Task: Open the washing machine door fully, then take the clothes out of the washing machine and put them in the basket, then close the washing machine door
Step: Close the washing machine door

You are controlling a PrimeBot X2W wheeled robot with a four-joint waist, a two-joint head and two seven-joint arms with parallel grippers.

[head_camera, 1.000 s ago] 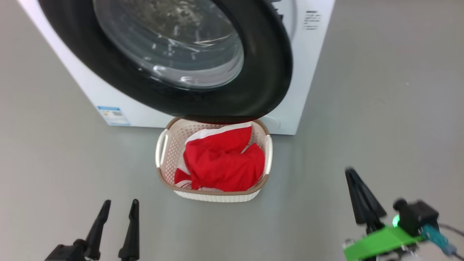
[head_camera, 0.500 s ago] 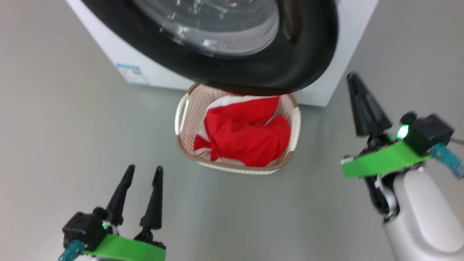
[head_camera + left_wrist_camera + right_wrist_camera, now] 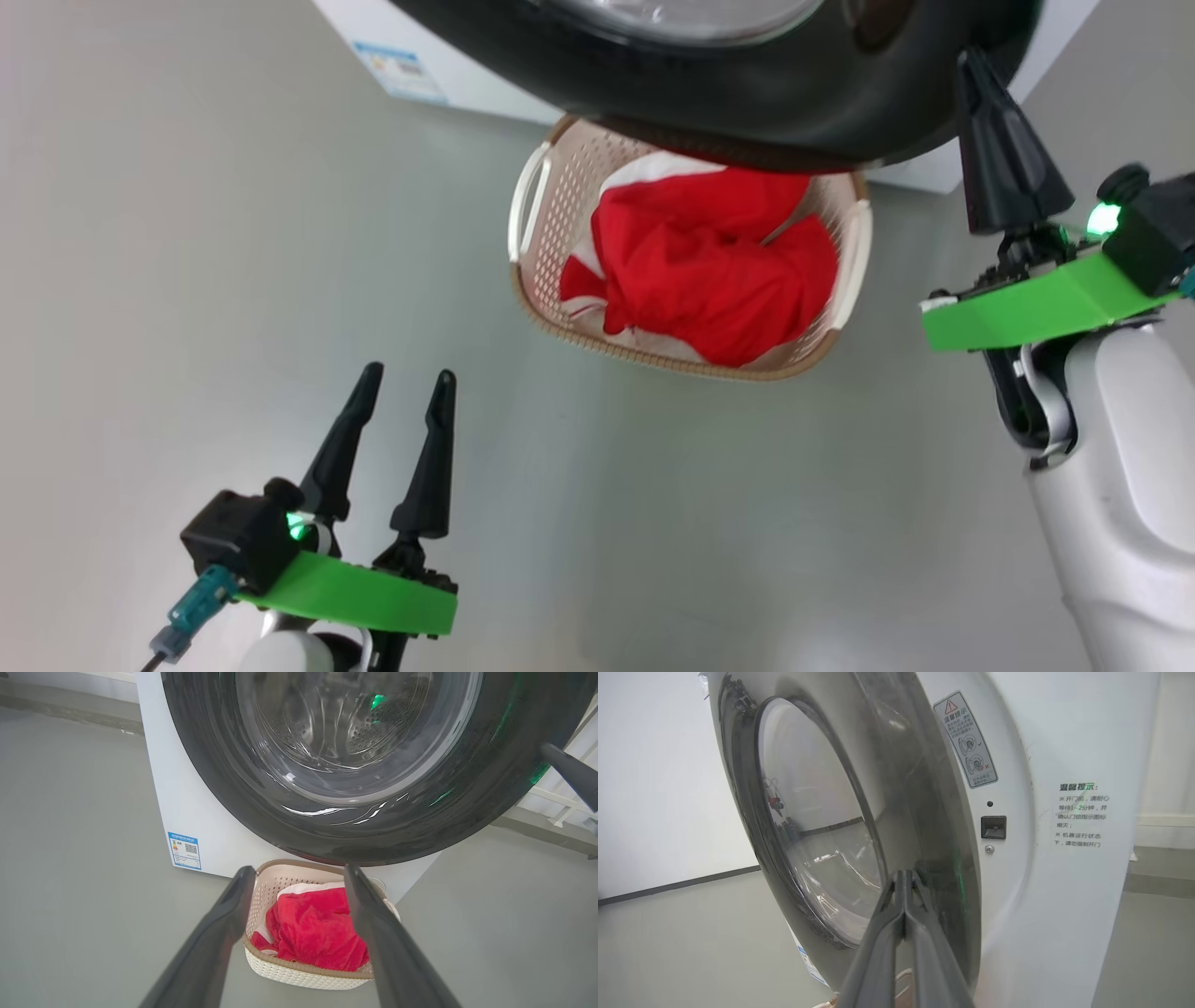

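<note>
Now the washing machine (image 3: 1064, 905) is standing just beyond your right pincer (image 3: 903, 875), its door (image 3: 924, 812) hanging ajar before the pressed-together fingers, seemingly awaiting a closing push. Ahead of your left pincer (image 3: 411, 373), spread wide and empty, the basket (image 3: 551, 187) is holding the clothes (image 3: 709, 271).

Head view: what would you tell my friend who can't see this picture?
A cream basket holding red clothes sits on the grey floor, partly under the black rim of the washing machine door. The left pincer is open at lower left, apart from the basket; the right pincer, shut, points up beside the door's edge.
</note>
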